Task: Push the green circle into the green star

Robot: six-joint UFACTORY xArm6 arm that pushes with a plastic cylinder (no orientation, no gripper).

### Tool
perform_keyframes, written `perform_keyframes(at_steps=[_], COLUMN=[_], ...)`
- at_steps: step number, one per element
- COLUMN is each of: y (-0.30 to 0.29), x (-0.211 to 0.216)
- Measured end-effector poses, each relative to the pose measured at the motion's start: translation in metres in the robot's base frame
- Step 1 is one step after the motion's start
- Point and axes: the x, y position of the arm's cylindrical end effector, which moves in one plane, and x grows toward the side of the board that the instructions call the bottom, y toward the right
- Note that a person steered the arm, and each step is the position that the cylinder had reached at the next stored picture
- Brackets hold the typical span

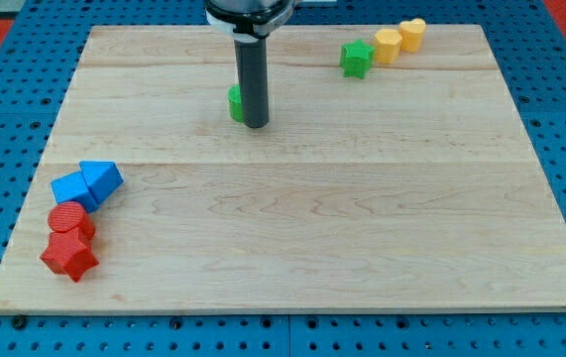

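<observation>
The green circle (234, 102) sits near the view's top centre, mostly hidden behind my rod; only its left edge shows. My tip (255, 124) rests on the board just right of and slightly below that block, touching or nearly touching it. The green star (356, 59) lies toward the view's top right, well to the right of the circle and a little higher.
A yellow hexagon (388, 45) and a yellow heart (411, 34) stand right of the green star. At the view's left lie two blue blocks (72, 188) (101, 178), a red circle (69, 219) and a red star (68, 256). The wooden board (312, 238) ends at blue pegboard.
</observation>
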Motion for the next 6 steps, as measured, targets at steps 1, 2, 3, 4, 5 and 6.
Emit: perform_keyframes(at_steps=[1, 2, 3, 4, 5, 6], y=[-0.059, -0.005, 0.084, 0.064, 0.001, 0.036], x=[-0.006, -0.043, -0.073, -0.079, -0.083, -0.099])
